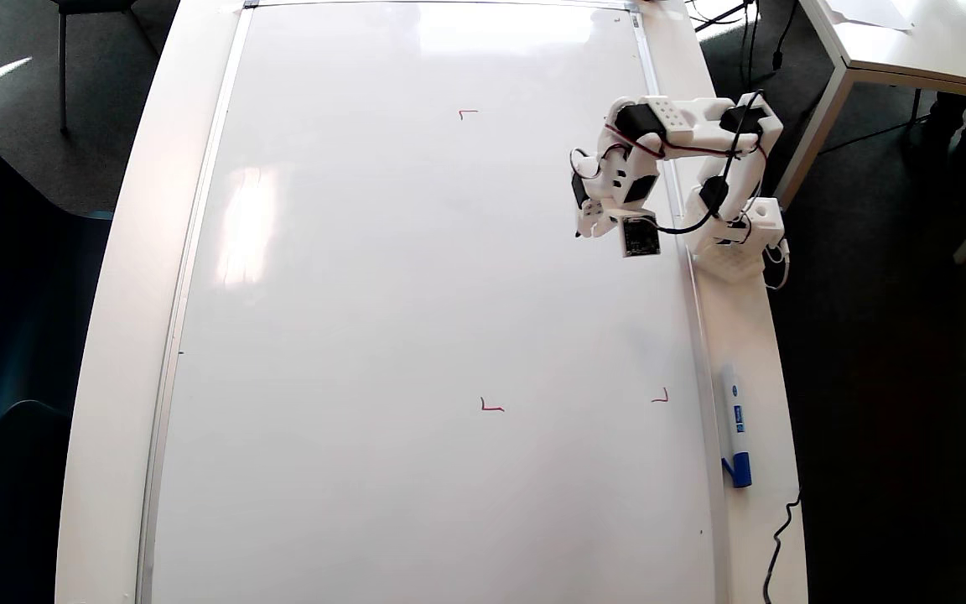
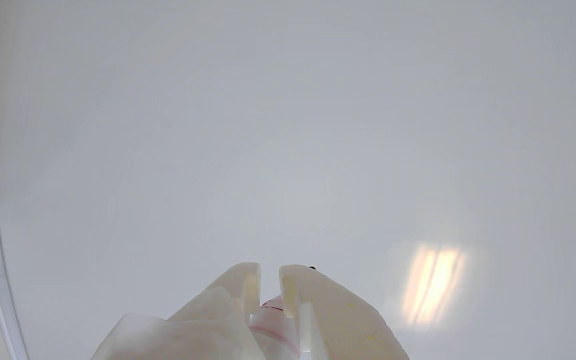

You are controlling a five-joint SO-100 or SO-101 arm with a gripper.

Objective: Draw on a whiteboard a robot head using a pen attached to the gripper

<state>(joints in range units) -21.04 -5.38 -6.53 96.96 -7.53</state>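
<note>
The whiteboard (image 1: 416, 319) covers nearly all of the white surface (image 1: 127, 277) and is bare of any drawing: I see only 3 small red corner marks, 1 at (image 1: 468, 112), 1 at (image 1: 491, 408) and 1 at (image 1: 661, 398). No robot head exists yet, so I judge the step in hand is reaching out to place the first stroke. To do it well I should carry the tip into the zone those marks bound, come down gently until it just touches, then keep even pressure for a steady line.

My end effector (image 1: 585, 220) sits folded near the board's right frame in the overhead view. In the wrist view its fingers (image 2: 242, 287) stand nearly together, clamped on the pen (image 2: 273, 306), whose red-marked body shows in the slit. A blue-capped marker (image 1: 734, 428) lies apart on the surface.
</note>
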